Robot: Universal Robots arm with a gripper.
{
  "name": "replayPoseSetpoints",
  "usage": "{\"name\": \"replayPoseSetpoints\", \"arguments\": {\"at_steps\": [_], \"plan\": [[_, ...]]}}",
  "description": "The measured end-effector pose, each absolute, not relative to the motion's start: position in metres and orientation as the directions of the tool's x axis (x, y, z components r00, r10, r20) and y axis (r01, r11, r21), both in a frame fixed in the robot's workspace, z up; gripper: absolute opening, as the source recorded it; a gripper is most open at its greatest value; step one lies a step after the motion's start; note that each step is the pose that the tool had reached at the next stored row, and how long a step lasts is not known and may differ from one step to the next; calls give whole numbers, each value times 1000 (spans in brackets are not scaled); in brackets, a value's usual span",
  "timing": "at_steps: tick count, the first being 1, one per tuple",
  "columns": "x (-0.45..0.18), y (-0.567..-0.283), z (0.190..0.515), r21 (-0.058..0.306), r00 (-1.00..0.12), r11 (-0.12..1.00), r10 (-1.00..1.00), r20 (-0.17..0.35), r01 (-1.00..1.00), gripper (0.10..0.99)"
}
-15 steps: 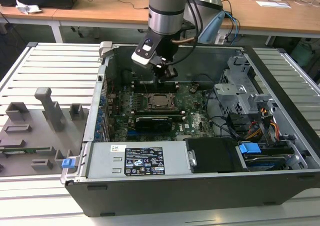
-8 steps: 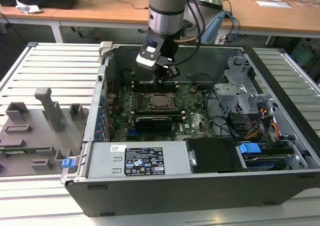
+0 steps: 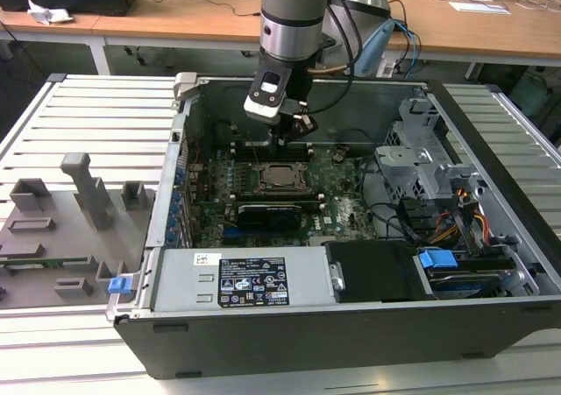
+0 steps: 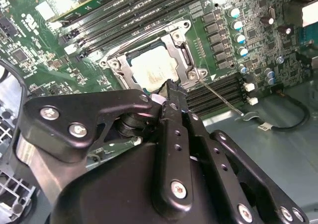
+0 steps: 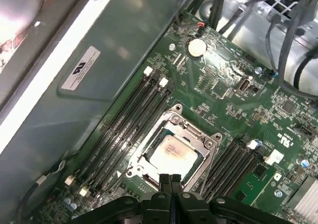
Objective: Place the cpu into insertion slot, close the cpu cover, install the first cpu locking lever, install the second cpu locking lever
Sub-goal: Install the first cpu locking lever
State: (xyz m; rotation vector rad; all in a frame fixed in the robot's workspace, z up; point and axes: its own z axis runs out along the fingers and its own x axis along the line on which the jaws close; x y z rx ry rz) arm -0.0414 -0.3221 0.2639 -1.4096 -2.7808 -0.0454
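The cpu (image 3: 282,176) (image 4: 151,70) (image 5: 171,153) lies flat in the motherboard's socket, its silvery top facing up. The cpu cover (image 4: 180,47) (image 5: 195,129), a silvery metal frame, lies down around the chip. The insertion slot is hidden beneath the two. A thin metal locking lever (image 4: 222,98) runs out from one socket corner across the board to a hooked end. My gripper (image 3: 289,139) (image 4: 166,91) (image 5: 170,179) hangs just above the socket's edge, shut, with nothing between its black fingers (image 5: 164,184).
Long black memory slots (image 5: 131,117) (image 4: 149,15) flank the socket on both sides. A black card (image 3: 272,211) lies in front of it, the power supply (image 3: 245,281) nearer still. A drive cage (image 3: 421,150) and cables (image 3: 456,224) stand on the exterior view's right. The case wall (image 5: 99,60) rises close by.
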Motion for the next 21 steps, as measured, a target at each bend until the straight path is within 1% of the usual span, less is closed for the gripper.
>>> {"name": "replayPoseSetpoints", "arguments": {"at_steps": [21], "plan": [[-41,-322,264,15,-719,719,695,34,695,106]]}}
